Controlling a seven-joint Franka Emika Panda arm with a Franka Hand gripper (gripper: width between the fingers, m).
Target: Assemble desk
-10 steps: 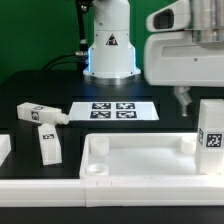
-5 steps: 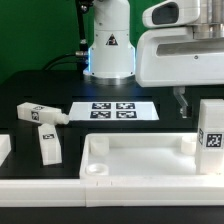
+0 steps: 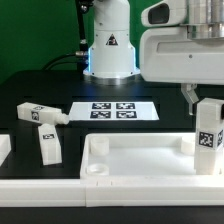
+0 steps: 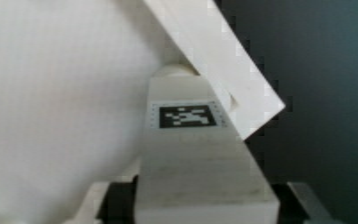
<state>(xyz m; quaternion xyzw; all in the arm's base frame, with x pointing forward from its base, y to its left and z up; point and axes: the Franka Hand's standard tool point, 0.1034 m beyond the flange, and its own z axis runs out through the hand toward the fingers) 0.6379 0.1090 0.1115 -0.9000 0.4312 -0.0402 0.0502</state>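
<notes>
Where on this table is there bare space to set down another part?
Bare black strip between the marker board and the tabletop's far rim; more bare table behind the far lying leg, on the exterior view's left. Crowded around the upright leg, where the gripper straddles it.

No words, brand names or numbers could be read anywhere. The arm's base (image 3: 110,55) carried a dark triangular warning sign (image 3: 112,43) (its inner symbol was too small to make out). The marker board (image 3: 78,112) bore four black-and-white square tags in two rows. A tag of the same kind showed on the far lying leg (image 3: 40,114), on the nearer lying leg (image 3: 49,146) and on the upright leg (image 3: 208,135), whose tag also appeared, blurred, in the wrist view.
</notes>
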